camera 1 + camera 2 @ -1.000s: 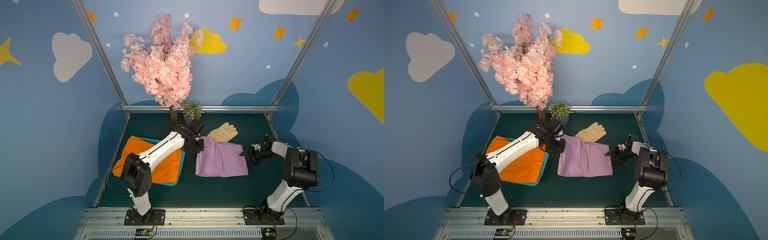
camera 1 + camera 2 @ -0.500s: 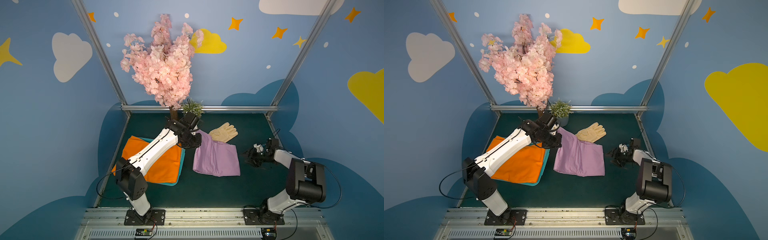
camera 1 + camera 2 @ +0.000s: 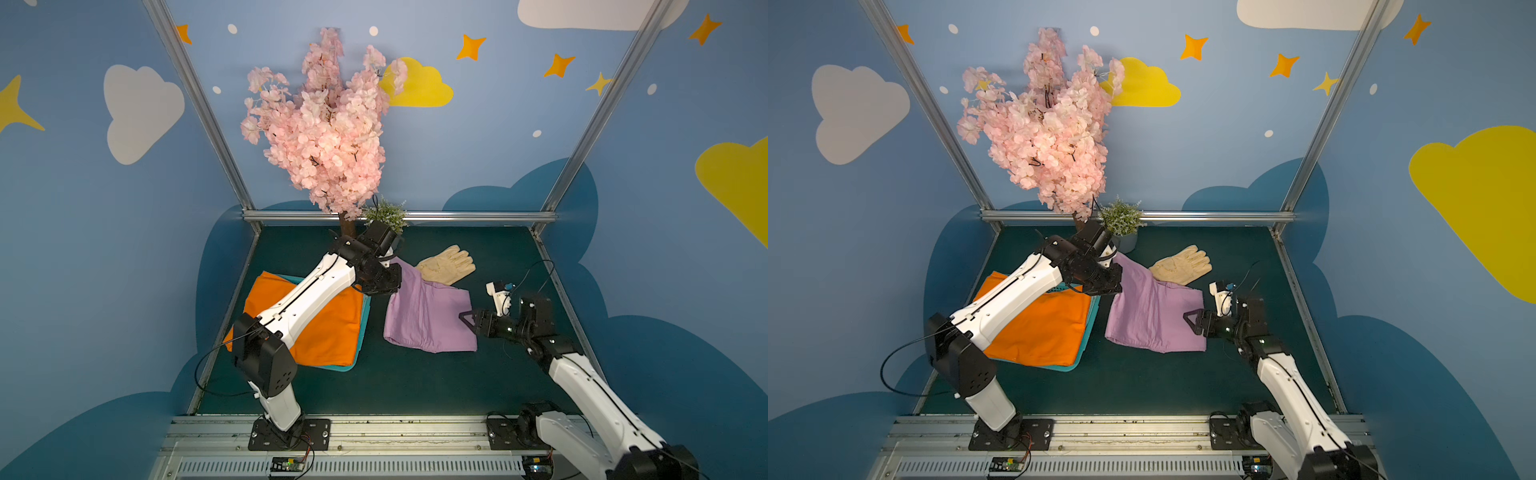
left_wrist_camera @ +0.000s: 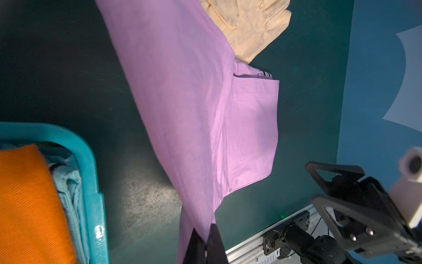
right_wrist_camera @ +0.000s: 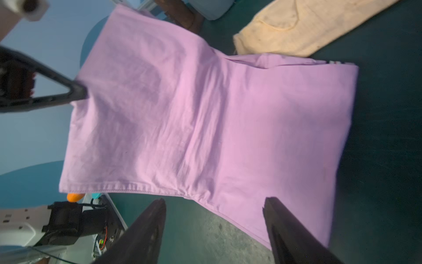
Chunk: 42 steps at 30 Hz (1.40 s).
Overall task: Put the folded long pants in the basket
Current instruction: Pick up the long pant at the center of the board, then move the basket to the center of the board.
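The lilac folded long pants (image 3: 430,318) (image 3: 1154,316) lie mid-table, their far left corner raised. My left gripper (image 3: 395,277) (image 3: 1116,286) (image 4: 206,240) is shut on that raised corner of the cloth (image 4: 194,102). My right gripper (image 3: 468,321) (image 3: 1192,320) (image 5: 214,201) stands open at the pants' right edge (image 5: 205,114), one finger over the cloth and nothing pinched. The teal basket (image 3: 332,368) (image 3: 1059,368) (image 4: 91,160) sits at the left. It holds orange folded pants (image 3: 328,328) (image 3: 1042,332) (image 4: 27,205) on top of light teal cloth (image 4: 68,182).
A cream glove (image 3: 446,264) (image 3: 1181,264) (image 4: 249,27) lies behind the lilac pants, its cuff touching them. A pink blossom tree (image 3: 328,124) and a small potted plant (image 3: 386,212) stand at the back, close behind my left wrist. Metal frame rails border the mat.
My left gripper has lifted the lilac pants' corner and dragged the cloth left toward the basket. My right gripper has opened wider and followed to the pants' right edge.
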Tool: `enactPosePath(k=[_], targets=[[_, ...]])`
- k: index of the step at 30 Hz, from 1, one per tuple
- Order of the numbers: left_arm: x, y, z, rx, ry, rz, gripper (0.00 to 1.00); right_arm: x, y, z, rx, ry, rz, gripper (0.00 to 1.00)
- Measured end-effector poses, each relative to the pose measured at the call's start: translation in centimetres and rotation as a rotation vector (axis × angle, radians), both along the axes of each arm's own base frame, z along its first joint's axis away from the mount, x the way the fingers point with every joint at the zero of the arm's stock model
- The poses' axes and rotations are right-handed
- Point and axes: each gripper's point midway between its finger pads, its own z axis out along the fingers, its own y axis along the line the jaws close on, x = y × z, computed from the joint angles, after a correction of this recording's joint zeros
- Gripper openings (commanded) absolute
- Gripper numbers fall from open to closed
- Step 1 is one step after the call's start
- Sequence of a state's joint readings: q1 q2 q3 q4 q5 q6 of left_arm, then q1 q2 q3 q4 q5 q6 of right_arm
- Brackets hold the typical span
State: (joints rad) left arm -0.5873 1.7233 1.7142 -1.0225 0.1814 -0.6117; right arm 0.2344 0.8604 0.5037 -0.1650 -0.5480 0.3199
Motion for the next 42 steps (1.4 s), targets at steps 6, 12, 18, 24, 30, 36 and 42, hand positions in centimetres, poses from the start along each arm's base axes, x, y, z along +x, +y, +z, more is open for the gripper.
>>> enactPosePath(k=[6, 12, 18, 24, 30, 36, 42], targets=[[0.3, 0.3, 0.4, -0.023, 0.01, 0.006, 0.02, -1.0, 2.1, 1.9, -0.124, -0.296, 0.098, 0.88], [0.7, -0.1, 1.4, -0.073, 0.024, 0.005, 0.02, 1.0, 3.8, 4.4, -0.23, -0.367, 0.14, 0.88], [0.7, -1.7, 5.0, -0.186, -0.003, -0.033, 0.02, 1.2, 3.8, 1.5, -0.238, -0.332, 0.097, 0.88], [0.2, -0.7, 8.6, -0.194, -0.066, -0.05, 0.02, 2.3, 3.8, -0.9, -0.255, -0.217, 0.077, 0.88], [-1.4, 3.8, 8.9, -0.156, -0.06, 0.006, 0.02, 3.8, 5.4, -1.1, -0.236, -0.148, 0.107, 0.88], [-1.6, 8.1, 10.0, -0.138, -0.09, 0.085, 0.02, 5.2, 8.1, -1.1, -0.156, 0.002, 0.159, 0.86], [-0.6, 12.1, 9.7, -0.112, -0.08, 0.177, 0.02, 5.3, 10.9, -4.1, -0.018, 0.242, 0.167, 0.83]])
